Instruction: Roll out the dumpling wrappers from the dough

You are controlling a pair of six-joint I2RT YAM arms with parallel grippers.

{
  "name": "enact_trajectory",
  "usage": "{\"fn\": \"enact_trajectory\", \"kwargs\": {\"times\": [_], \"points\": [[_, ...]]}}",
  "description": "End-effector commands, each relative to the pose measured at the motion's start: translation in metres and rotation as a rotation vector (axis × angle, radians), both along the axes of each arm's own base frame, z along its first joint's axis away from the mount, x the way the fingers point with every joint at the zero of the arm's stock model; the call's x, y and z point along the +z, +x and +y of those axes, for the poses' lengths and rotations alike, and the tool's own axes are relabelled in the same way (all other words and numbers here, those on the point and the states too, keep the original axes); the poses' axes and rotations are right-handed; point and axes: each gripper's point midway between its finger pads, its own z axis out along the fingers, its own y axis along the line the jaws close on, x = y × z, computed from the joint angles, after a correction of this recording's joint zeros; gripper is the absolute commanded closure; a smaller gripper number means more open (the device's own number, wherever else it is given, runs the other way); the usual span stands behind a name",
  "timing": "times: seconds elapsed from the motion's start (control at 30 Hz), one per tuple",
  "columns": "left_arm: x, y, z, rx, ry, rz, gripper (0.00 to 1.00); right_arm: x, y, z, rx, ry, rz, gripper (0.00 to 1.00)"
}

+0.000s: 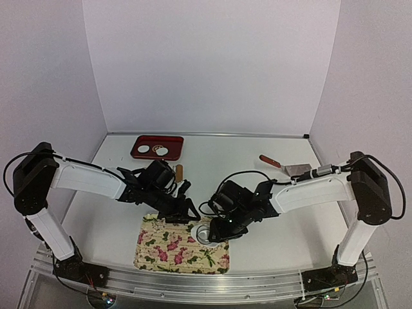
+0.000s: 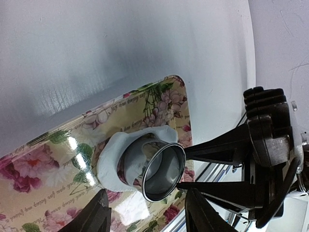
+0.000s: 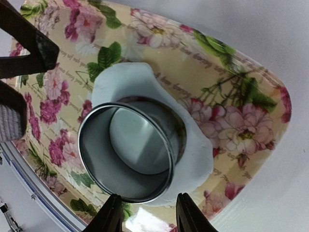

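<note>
On the floral tray (image 3: 231, 96), the right gripper (image 3: 148, 208) has its jaws open at the ring cutter (image 3: 91, 145), which stands in the dough sheet (image 3: 125, 79) so a dumpling wrapper (image 3: 140, 140) sits cut inside it; the left gripper (image 2: 147, 195) hovers over the tray, jaws spread, seemingly ready to steady it

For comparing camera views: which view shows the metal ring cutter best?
Right wrist: the ring cutter is large, its opening facing the camera. Left wrist shows it smaller and oblique; top external, tiny.

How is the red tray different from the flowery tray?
The red tray is plain and sits far back; the flowery tray has pink roses and sits up front. The red tray holds two dumpling wrappers; the flowery tray holds dough, a ring cutter over it. Both are rectangular.
</note>
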Motion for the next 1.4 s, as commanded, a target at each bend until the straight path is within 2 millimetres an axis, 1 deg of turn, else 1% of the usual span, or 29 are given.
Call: {"fn": "enact_trajectory", "kwargs": {"times": [0.0, 0.23, 0.3, 0.43, 0.5, 0.6, 0.7, 0.83, 0.93, 1.03, 1.13, 1.23, 1.37], "points": [[0.013, 0.007, -0.006, 0.007, -0.01, -0.03, 0.47, -0.01, 0.0, 0.006, 0.056, 0.004, -0.044, 0.61], [0.012, 0.009, -0.006, 0.016, 0.003, -0.029, 0.47, -0.014, -0.005, -0.005, 0.081, -0.037, -0.096, 0.58], [0.012, 0.009, -0.006, 0.017, 0.003, -0.028, 0.47, -0.008, -0.005, -0.005, 0.083, -0.033, -0.12, 0.57], [0.012, 0.01, -0.008, 0.014, 0.006, -0.032, 0.47, 0.011, -0.004, -0.003, 0.092, 0.001, -0.169, 0.5], [0.01, 0.011, -0.009, 0.012, 0.01, -0.028, 0.47, 0.014, -0.004, -0.002, 0.104, 0.003, -0.19, 0.48], [0.008, 0.011, -0.01, 0.007, 0.011, -0.023, 0.46, 0.012, -0.002, -0.002, 0.118, -0.013, -0.213, 0.47], [0.008, 0.012, -0.011, 0.003, 0.013, -0.023, 0.46, 0.01, 0.0, 0.004, 0.126, -0.015, -0.219, 0.46], [0.01, 0.012, -0.011, 0.004, 0.012, -0.029, 0.46, 0.024, 0.003, 0.011, 0.116, 0.01, -0.249, 0.44], [0.011, 0.011, -0.008, 0.009, 0.013, -0.039, 0.46, 0.035, 0.007, 0.011, 0.092, 0.027, -0.271, 0.42], [0.011, 0.01, -0.006, 0.009, 0.013, -0.041, 0.46, 0.042, 0.01, 0.009, 0.066, 0.035, -0.286, 0.4], [0.009, 0.008, -0.005, 0.008, 0.011, -0.033, 0.46, 0.04, 0.012, 0.008, 0.055, 0.027, -0.29, 0.4], [0.01, 0.007, -0.005, 0.007, 0.002, -0.029, 0.46, 0.031, 0.012, 0.006, 0.054, 0.002, -0.287, 0.41], [0.011, 0.005, -0.003, 0.012, -0.002, -0.028, 0.46, 0.024, 0.014, 0.008, 0.069, -0.014, -0.291, 0.48]]}}
